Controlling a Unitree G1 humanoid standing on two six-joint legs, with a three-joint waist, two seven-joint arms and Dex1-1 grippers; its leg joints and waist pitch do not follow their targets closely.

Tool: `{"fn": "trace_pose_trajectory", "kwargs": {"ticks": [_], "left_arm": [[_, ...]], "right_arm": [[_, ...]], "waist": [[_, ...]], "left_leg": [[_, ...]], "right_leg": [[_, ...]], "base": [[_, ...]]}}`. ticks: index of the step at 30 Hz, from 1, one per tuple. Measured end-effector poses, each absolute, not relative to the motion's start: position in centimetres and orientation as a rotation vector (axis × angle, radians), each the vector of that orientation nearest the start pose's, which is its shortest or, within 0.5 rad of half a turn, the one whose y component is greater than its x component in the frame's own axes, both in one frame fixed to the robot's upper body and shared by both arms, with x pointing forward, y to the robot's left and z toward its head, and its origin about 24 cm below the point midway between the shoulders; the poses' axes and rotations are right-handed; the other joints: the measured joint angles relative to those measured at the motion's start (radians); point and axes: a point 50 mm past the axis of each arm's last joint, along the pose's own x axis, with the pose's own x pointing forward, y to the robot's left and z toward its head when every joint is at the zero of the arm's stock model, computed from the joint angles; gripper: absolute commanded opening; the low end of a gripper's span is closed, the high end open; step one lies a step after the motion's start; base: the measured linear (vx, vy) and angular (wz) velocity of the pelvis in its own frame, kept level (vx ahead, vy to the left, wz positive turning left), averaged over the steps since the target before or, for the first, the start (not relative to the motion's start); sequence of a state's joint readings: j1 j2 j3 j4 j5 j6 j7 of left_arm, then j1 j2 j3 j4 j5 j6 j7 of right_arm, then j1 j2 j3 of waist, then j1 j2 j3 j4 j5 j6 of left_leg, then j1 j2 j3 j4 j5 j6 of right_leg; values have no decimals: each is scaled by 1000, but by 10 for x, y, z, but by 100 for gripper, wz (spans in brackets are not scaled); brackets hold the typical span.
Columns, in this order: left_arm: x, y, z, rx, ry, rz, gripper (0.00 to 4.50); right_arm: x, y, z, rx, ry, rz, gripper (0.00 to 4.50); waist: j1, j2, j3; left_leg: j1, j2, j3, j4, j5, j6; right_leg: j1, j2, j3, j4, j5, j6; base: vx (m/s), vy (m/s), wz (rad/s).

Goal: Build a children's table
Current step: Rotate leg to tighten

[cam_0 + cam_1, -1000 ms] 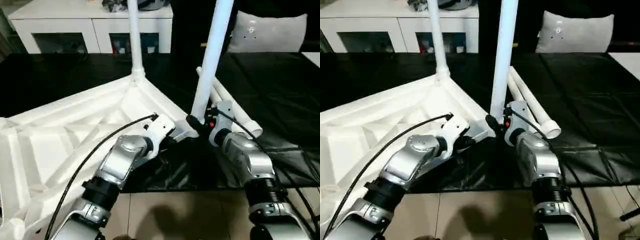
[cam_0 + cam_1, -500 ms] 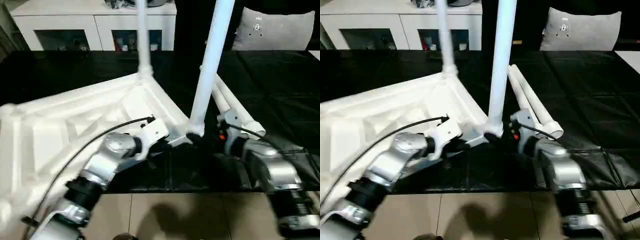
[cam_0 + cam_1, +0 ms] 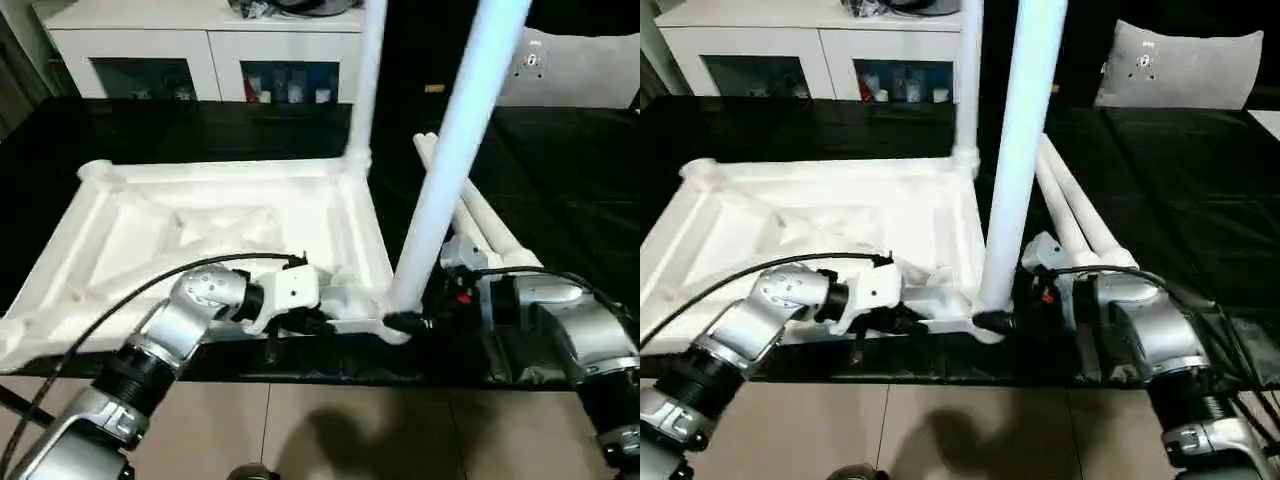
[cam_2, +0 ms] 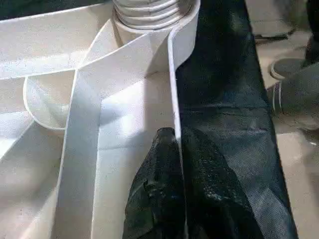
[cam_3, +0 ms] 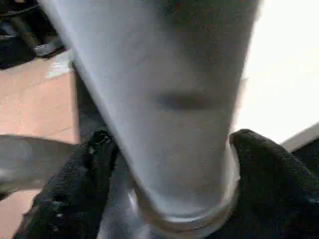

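The children's table top [image 3: 215, 225] lies upside down on the black-covered work surface [image 3: 560, 170], ribbed underside facing up. Two white legs stand upright in its corner sockets: the far leg [image 3: 367, 70] at the back corner and the near leg [image 3: 455, 160] at the front corner closest to the robot. Two loose legs [image 3: 1075, 215] lie side by side on the black cover just beside the top, to its right.

The left gripper [image 4: 177, 164] is clamped on the top's thin near edge wall, one black finger on each side of it, a little way from the near leg's socket. The right gripper [image 5: 169, 174] sits at the base of the near leg with its fingers [image 5: 75, 184] spread to either side of the leg, seemingly touching it.

A white cabinet [image 3: 210, 50] with glass-fronted openings stands behind, and a white cushion [image 3: 1185, 65] rests at the back right.
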State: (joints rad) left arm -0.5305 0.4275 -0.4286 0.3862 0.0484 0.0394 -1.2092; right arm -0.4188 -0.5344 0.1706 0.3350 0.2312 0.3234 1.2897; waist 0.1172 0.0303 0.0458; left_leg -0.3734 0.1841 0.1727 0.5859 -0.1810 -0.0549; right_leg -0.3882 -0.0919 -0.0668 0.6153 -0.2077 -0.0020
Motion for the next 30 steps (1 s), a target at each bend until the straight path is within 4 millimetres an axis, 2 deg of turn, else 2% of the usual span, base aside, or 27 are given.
{"fn": "trace_pose_trajectory", "kwargs": {"ticks": [10,18,21,24,26,30], "left_arm": [[295,120,56,630,371,-1536,0],[294,121,54,610,380,-1536,0],[291,122,52,553,403,-1511,0],[296,124,50,485,454,-1385,0],[300,118,48,437,468,-1298,0],[307,91,43,342,450,-1133,0]], "right_arm": [[286,-183,65,-107,498,1338,267],[281,-181,60,-53,503,1323,259],[277,-175,56,-1,486,1287,259],[284,-163,49,47,433,1134,258],[291,-158,46,84,404,996,258],[307,-155,43,110,366,727,257]], "waist": [[2,0,0],[3,1,-1],[-1,4,-3],[-20,6,-4],[-33,7,-4],[-40,8,-5]], "left_leg": [[2,1,0,0,0,0],[3,1,0,0,0,0],[4,2,1,-1,0,0],[8,2,1,0,1,-2],[9,2,1,0,2,-3],[11,1,1,0,2,-3]], "right_leg": [[2,0,0,0,0,0],[3,0,-1,0,0,0],[3,0,-1,0,0,0],[5,1,0,3,0,-1],[5,1,1,2,0,-1],[6,1,2,-1,-1,2]], "base": [[0,0,0],[0,0,0],[0,0,0],[0,0,0],[0,0,0],[0,0,0]]}}
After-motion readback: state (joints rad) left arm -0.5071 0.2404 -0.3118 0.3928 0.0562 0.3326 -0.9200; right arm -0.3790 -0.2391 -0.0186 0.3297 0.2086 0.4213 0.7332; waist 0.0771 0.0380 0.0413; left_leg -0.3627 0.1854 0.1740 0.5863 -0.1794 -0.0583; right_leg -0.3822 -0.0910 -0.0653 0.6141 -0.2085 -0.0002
